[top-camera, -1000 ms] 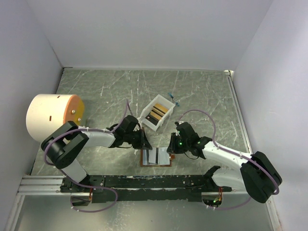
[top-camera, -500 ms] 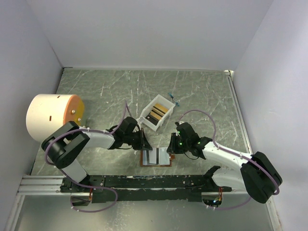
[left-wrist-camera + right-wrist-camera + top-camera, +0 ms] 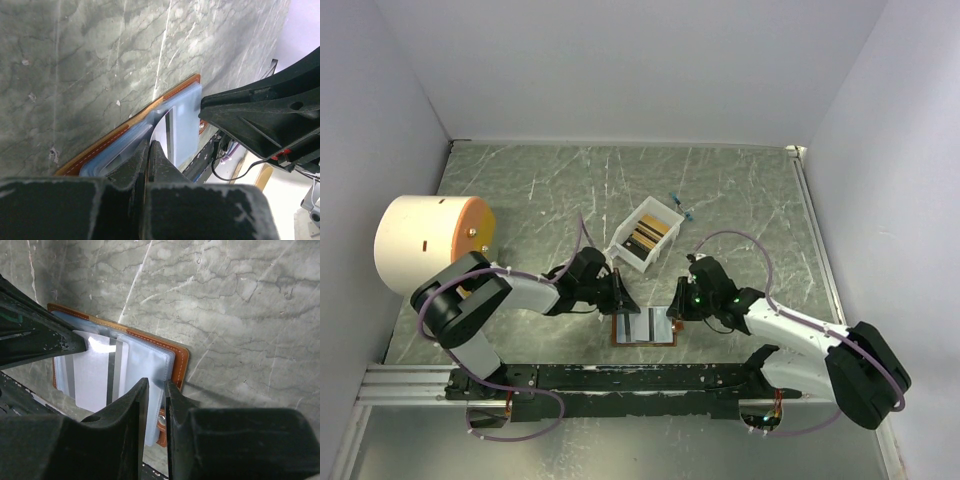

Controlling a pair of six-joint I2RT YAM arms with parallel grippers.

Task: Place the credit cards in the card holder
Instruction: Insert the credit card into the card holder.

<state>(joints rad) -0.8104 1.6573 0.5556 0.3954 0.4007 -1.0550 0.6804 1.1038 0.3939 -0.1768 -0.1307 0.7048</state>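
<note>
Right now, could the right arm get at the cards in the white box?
Probably, but not straight away: its jaws grip a pocket of the card holder, so it must let go first. The open white box of cards lies just beyond, nothing between.

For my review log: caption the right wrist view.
Right gripper pinching a pale pocket of the open card holder on the table.

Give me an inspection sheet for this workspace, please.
Surface: grey-green marbled table.
Job's things: card holder lying open, a striped card in one pocket; more credit cards in the white box.
Clutter: white-and-orange cylinder; small blue bits.
Grippers: left gripper shut on the card in the holder; right gripper closed on its right pocket leaf.
Cables: purple cables loop along both arms.
Surroundings: pale walls on three sides.
</note>
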